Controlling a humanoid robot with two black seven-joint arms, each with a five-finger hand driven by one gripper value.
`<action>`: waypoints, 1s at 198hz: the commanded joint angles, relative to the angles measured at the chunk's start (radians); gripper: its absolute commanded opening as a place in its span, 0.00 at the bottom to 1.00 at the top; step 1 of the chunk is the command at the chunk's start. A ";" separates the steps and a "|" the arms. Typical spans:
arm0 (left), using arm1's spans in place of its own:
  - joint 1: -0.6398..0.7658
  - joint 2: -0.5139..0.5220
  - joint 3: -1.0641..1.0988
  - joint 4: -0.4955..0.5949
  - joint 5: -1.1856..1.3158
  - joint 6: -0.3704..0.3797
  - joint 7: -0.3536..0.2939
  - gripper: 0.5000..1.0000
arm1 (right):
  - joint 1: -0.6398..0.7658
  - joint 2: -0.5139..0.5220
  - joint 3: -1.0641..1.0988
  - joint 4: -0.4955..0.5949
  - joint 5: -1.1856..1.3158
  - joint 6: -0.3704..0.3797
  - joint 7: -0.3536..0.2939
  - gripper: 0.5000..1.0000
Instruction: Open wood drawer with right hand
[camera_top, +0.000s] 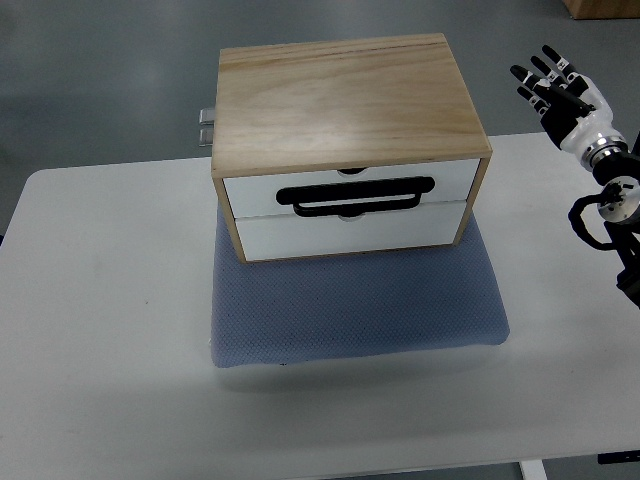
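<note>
A light wooden drawer box (345, 105) stands on a blue-grey mat (360, 300) at the middle of the white table (100, 330). Its front shows two white drawer faces, upper (255, 192) and lower (300, 235), both shut flush. A black bar handle (355, 195) sits on the upper one. My right hand (555, 85) hovers at the far right, well beyond the box's right side, fingers spread and holding nothing. Its black and white forearm (610, 200) comes in from the right edge. The left arm does not show.
Small metal hardware (206, 127) sticks out from the box's back left side. The grey floor lies beyond the table's far edge. A brown box corner (600, 8) sits at the top right.
</note>
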 joint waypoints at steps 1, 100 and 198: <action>0.001 0.000 0.001 0.001 0.000 0.003 0.000 1.00 | 0.000 -0.001 0.002 0.001 0.000 0.001 0.000 0.87; 0.000 0.000 0.001 0.018 -0.006 0.014 0.000 1.00 | 0.001 -0.004 0.005 0.000 0.000 -0.001 0.000 0.87; 0.000 0.000 -0.001 0.017 -0.006 0.014 0.000 1.00 | 0.008 -0.006 0.009 0.000 0.000 0.002 0.000 0.87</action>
